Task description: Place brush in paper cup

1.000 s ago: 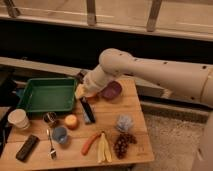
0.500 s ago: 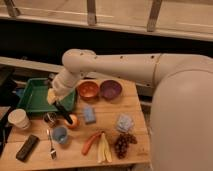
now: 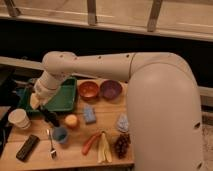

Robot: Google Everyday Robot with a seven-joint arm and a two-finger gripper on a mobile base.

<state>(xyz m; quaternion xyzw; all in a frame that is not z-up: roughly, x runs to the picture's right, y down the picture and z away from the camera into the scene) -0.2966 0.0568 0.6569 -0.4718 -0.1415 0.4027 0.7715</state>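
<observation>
Paper cup (image 3: pixel 19 119) at the table's left edge, just right of it the gripper (image 3: pixel 39 106), fingers closed on the brush (image 3: pixel 49 118), brush hanging tilted above the table beside the cup, green tray (image 3: pixel 64 96) behind, blue cup (image 3: pixel 60 134) nearer.

Wooden table (image 3: pixel 106 111) is carrying a green tray (image 3: pixel 59 99) at back left, with an orange bowl (image 3: pixel 88 90) and a purple bowl (image 3: pixel 111 89) sitting beside it. Paper cup (image 3: pixel 19 119) is standing at the left edge and a black block (image 3: pixel 27 147) is lying near the front corner. Fork (image 3: pixel 51 145), blue cup (image 3: pixel 60 134), orange (image 3: pixel 71 120) and sponge (image 3: pixel 89 114) are sitting mid-table. Carrot (image 3: pixel 91 142), banana (image 3: pixel 103 147) and grapes (image 3: pixel 121 145) are lying in front. Gripper (image 3: pixel 40 106) is hanging over the tray's front edge, clamped on the brush (image 3: pixel 49 117).
</observation>
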